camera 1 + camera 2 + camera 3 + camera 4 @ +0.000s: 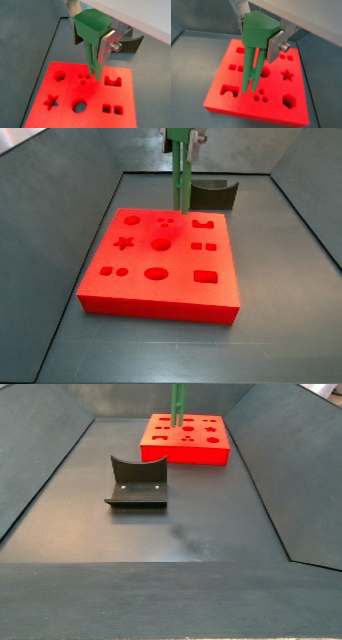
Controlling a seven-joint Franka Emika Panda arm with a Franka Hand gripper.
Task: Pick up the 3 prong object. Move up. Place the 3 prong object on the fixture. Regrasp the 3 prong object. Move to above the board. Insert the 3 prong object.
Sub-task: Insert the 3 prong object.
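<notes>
Green slender plastic 3 prong object point(254, 50) upright, pinched between silver-plated gripper point(261, 37) fingers, prongs hanging just over large red cut-out board point(134, 273), dark notched fixture point(136, 482) well apart.

We are looking at a robot test cell in a lab, not a home or shop. The bare dark grey floor point(187, 524) is closed in by sloping grey walls like a bin. On it sit only purpose-made parts: a large flat bright red board with shaped cut-outs point(134, 288) and a dark L-shaped bracket fixture point(136, 482). The hand point(268, 42), flat silver plates, grips a slender green plastic pronged peg point(252, 60) upright over the board.
</notes>
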